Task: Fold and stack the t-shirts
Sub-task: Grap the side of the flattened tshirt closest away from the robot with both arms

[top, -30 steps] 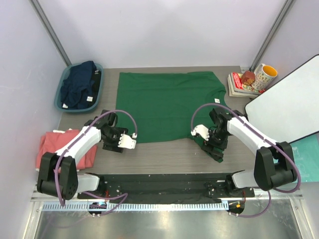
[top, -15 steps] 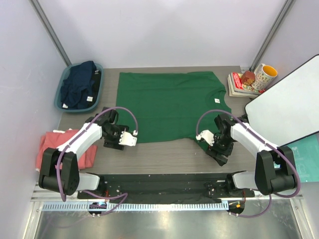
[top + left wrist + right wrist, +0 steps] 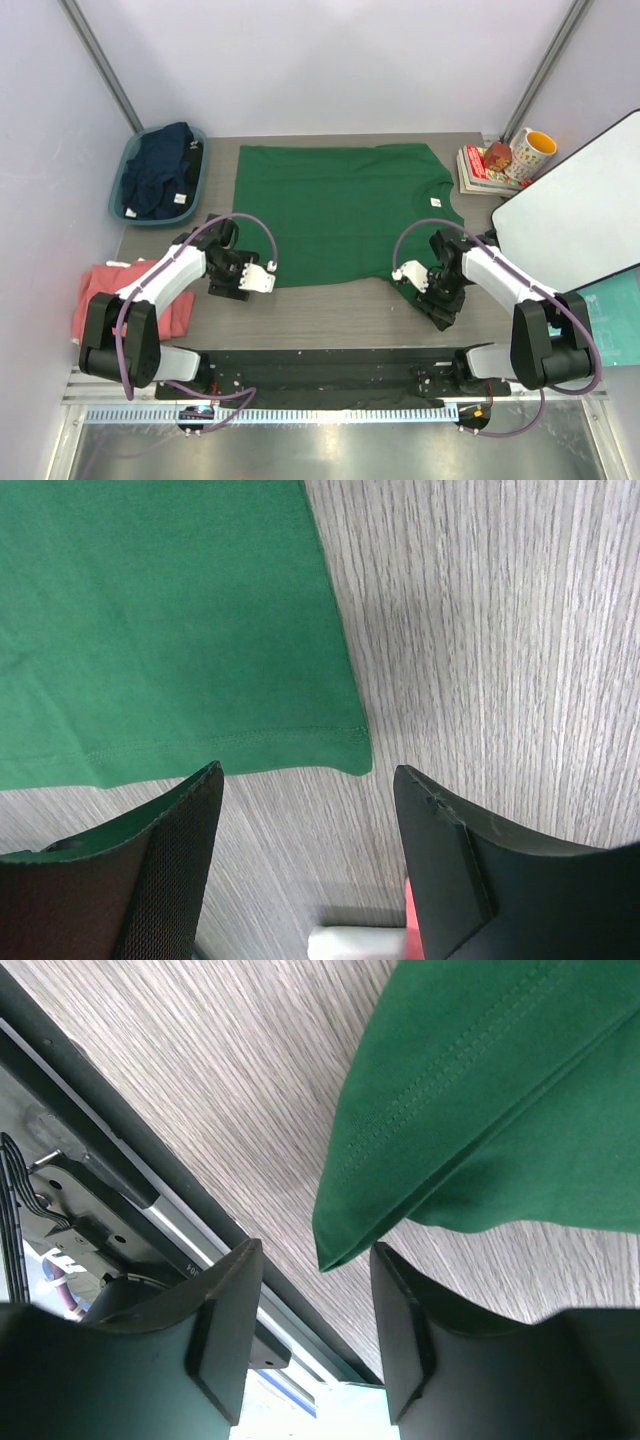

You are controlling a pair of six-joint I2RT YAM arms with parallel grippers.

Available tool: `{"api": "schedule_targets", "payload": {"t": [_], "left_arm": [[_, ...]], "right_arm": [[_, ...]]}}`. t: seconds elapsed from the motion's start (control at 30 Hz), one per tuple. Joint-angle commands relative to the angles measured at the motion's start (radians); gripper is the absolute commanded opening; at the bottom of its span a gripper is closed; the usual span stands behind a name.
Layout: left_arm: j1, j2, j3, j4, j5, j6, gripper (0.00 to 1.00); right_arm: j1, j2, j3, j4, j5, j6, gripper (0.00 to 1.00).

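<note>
Salmon-pink t-shirt [image 3: 95,295] lies folded at the near left edge of the table [image 3: 330,315]. Just beyond, the left gripper [image 3: 308,775] stands released, its fingers either side of the hem corner of the dark green t-shirt [image 3: 335,200], which is spread flat mid-table. The right gripper [image 3: 315,1248] brackets the sleeve tip, pads not yet on cloth. Pinching only that thin tip could let it slip free, or catch one layer and skew the fold. Farthest back, the teal tub [image 3: 118,195] holds the navy t-shirt [image 3: 160,170].
</note>
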Motion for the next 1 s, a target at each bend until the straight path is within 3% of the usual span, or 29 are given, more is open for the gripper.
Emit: {"api": "schedule_targets", "payload": {"t": [0.0,0.23,0.33,0.47,0.97], "left_arm": [[-0.001,0.005,0.032,0.008,0.021,-0.007,0.70],[-0.003,0.005,0.032,0.010,0.023,-0.018,0.70],[-0.001,-0.004,0.030,0.006,0.028,-0.029,0.70],[-0.001,-0.025,0.029,-0.006,0.040,-0.046,0.70],[-0.001,-0.159,-0.019,-0.084,0.060,-0.072,0.68]], "right_arm": [[-0.003,0.016,0.001,-0.004,-0.026,-0.014,0.50],[0.000,0.033,-0.006,0.011,-0.022,-0.015,0.39],[0.000,0.036,-0.019,0.031,-0.003,-0.009,0.28],[0.000,0.042,-0.022,0.052,0.024,-0.001,0.01],[0.000,0.065,0.178,0.037,0.037,0.051,0.01]]}}
